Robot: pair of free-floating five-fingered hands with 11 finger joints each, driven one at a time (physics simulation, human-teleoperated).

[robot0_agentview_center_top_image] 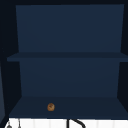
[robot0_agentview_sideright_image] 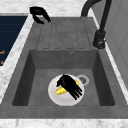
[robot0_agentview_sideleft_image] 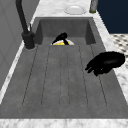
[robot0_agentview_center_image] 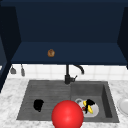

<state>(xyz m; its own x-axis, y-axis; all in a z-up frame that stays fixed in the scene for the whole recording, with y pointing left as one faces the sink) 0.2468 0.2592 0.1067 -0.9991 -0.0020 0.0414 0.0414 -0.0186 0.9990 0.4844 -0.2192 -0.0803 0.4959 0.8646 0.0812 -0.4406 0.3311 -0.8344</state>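
A: Front view?
B: Left hand [robot0_agentview_center_image: 38, 105] idle above draining board, fingers curled, empty. Right hand [robot0_agentview_center_image: 89, 103] over banana [robot0_agentview_center_image: 89, 110] on plate [robot0_agentview_center_image: 96, 109].

A: Right side view?
B: Fingers straight, resting on banana; grasp pending, closing needed next.

The sink [robot0_agentview_center_image: 30, 86] at frame centre looks like matt, faintly grainy grey stone — its left half ribbed. Around it the counter [robot0_agentview_center_image: 10, 100] is pale veined marble. The faucet [robot0_agentview_center_image: 68, 75] is matt black metal. A smooth, glossy red ball [robot0_agentview_center_image: 67, 115] sits low centre; the white plate [robot0_agentview_sideright_image: 53, 96] looks glazed — the right hand [robot0_agentview_sideright_image: 68, 86] on it is matt black.
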